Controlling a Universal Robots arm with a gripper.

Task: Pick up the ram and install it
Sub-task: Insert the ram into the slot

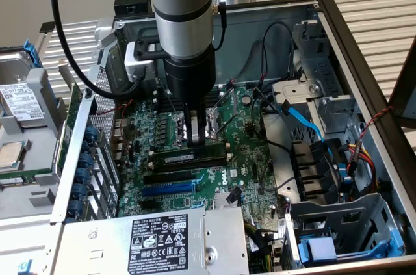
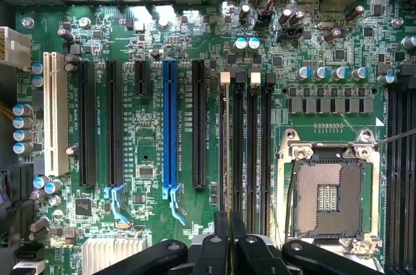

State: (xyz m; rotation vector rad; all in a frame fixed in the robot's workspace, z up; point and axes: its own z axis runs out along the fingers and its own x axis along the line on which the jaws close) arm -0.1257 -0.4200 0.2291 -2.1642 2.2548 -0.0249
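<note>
gripper (image 1: 195, 140) clenched on ram (image 1: 186, 157) top edge, mid-length, as it looks | ram upright in slot (image 2: 224, 132) farthest from socket (image 2: 328, 197), mid-board (image 1: 255, 153) | advice: press straight down, evenly, no tilt, until clips (image 2: 225, 78) latch

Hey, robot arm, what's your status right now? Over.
Gripper shut, just over the ram. Ram standing on edge at the memory slots. Nothing in the way.
</note>
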